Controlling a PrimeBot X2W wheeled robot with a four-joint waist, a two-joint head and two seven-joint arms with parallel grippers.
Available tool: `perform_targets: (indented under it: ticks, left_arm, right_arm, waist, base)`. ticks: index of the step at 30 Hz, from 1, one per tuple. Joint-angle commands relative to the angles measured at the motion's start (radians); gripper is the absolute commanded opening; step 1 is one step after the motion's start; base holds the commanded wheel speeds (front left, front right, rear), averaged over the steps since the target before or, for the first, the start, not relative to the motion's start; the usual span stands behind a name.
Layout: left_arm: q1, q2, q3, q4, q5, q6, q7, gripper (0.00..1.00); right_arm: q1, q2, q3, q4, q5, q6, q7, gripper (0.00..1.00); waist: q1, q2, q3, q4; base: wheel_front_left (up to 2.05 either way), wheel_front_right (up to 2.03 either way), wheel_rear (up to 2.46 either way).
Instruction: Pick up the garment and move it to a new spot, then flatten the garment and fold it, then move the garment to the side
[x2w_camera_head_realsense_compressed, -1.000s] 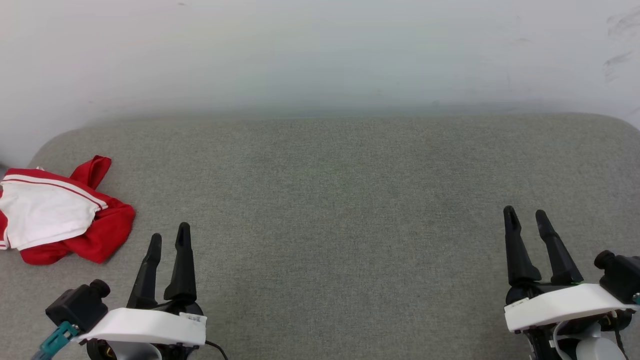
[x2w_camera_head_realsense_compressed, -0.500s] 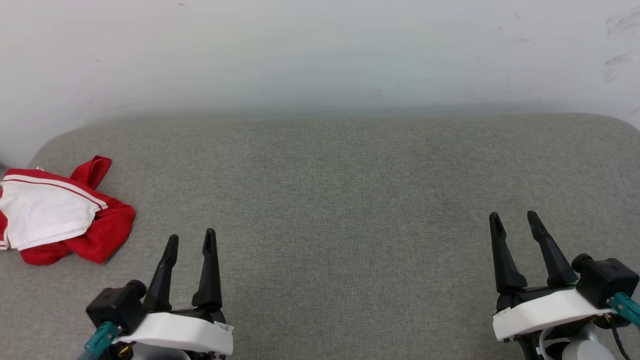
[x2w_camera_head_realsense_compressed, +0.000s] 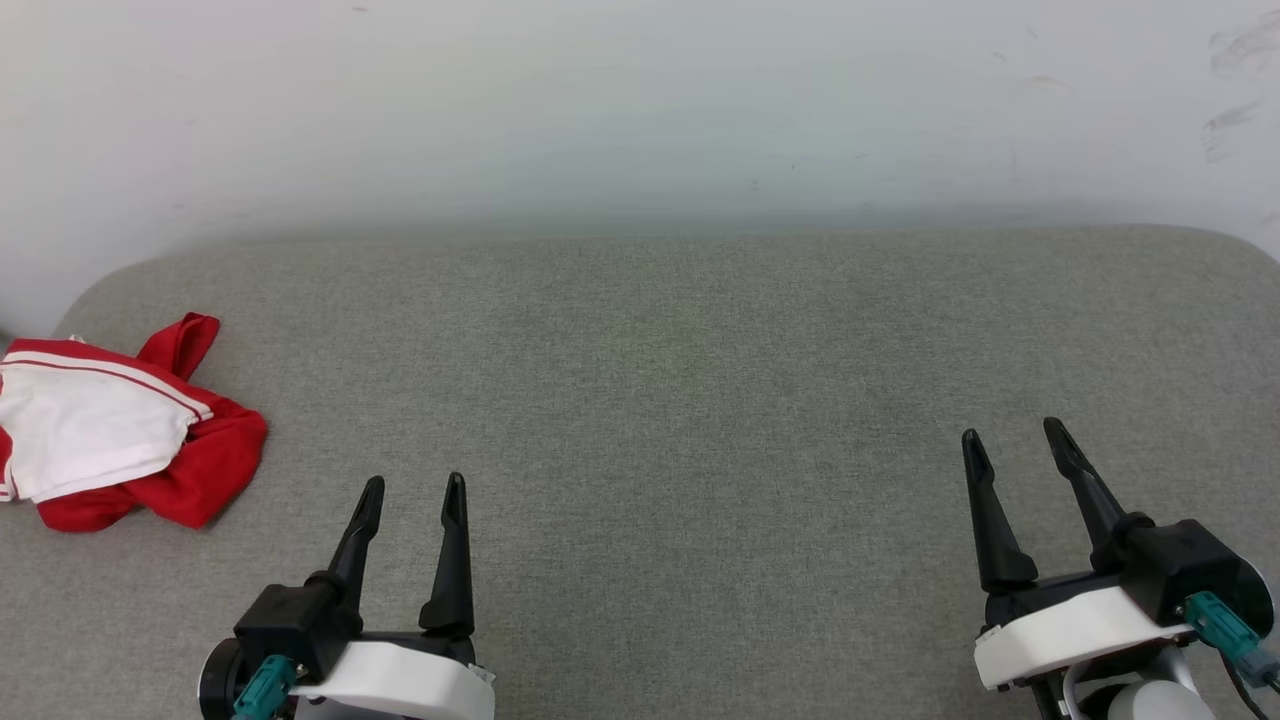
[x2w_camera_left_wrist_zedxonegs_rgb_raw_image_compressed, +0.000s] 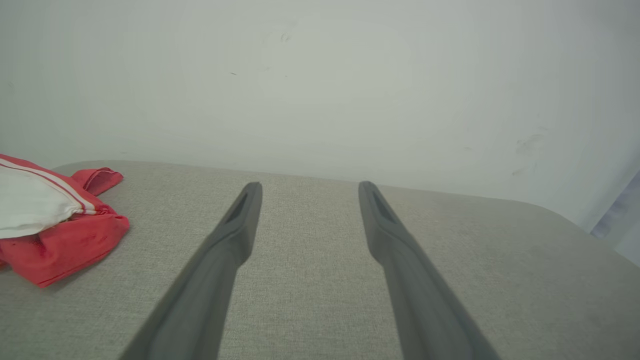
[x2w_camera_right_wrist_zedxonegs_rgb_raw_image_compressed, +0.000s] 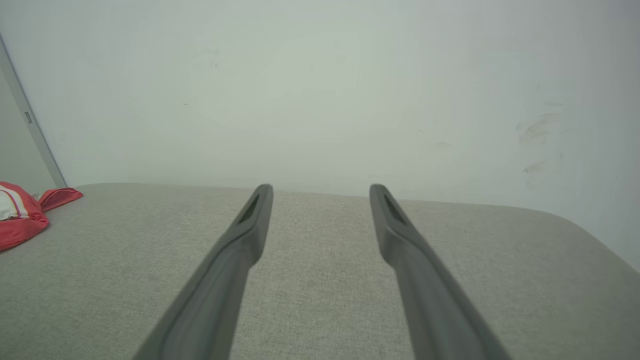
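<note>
Worktop (x2w_camera_head_realsense_compressed: 700, 400): coarse-woven matt cloth. Jersey T-shirt (x2w_camera_head_realsense_compressed: 120, 440), 9 o'clock: soft crumpled cloth. Left gripper (x2w_camera_head_realsense_compressed: 415, 480), right gripper (x2w_camera_head_realsense_compressed: 1010, 430): smooth matt plastic.

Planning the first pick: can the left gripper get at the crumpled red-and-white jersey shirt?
Probably yes: the left gripper is open and empty, and only grey fabric surface lies between it and the crumpled red-and-white jersey shirt.

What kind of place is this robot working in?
Probably an indoor lab or test room, though I can't be sure: a padded surface covered in grey fabric stands against a bare, scuffed white wall, with one crumpled red-and-white garment at its left end.
</note>
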Motion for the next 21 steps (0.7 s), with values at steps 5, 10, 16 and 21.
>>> perform_targets:
  ticks: [5,10,16,21]
  left_arm:
    - [0.01,0.002,-0.005,0.004,0.043,-0.007,-0.018,1.0]
    - [0.018,0.002,-0.003,0.006,0.053,-0.013,-0.03,1.0]
    - [0.026,0.002,0.012,0.0,0.045,-0.024,-0.04,1.0]
    - [0.032,0.002,0.023,0.002,0.042,-0.028,-0.049,1.0]
  right_arm:
    - [0.006,0.0,0.004,-0.019,-0.038,0.0,-0.017,1.0]
    - [0.01,0.0,0.008,-0.026,-0.041,0.0,-0.029,1.0]
    - [0.013,0.0,-0.009,-0.006,0.067,0.0,-0.04,1.0]
    - [0.01,0.0,-0.007,0.011,0.097,0.0,-0.051,1.0]
  waist:
    - [0.0,-0.0001,-0.002,0.0]
    - [0.0,-0.0001,-0.002,-0.001]
    - [0.0,-0.0001,-0.002,0.0]
    - [0.0,-0.0001,-0.003,-0.002]
  base:
    - [0.0,0.0,0.0]
    - [0.0,0.0,0.0]
    - [0.0,0.0,0.0]
    - [0.0,0.0,0.0]
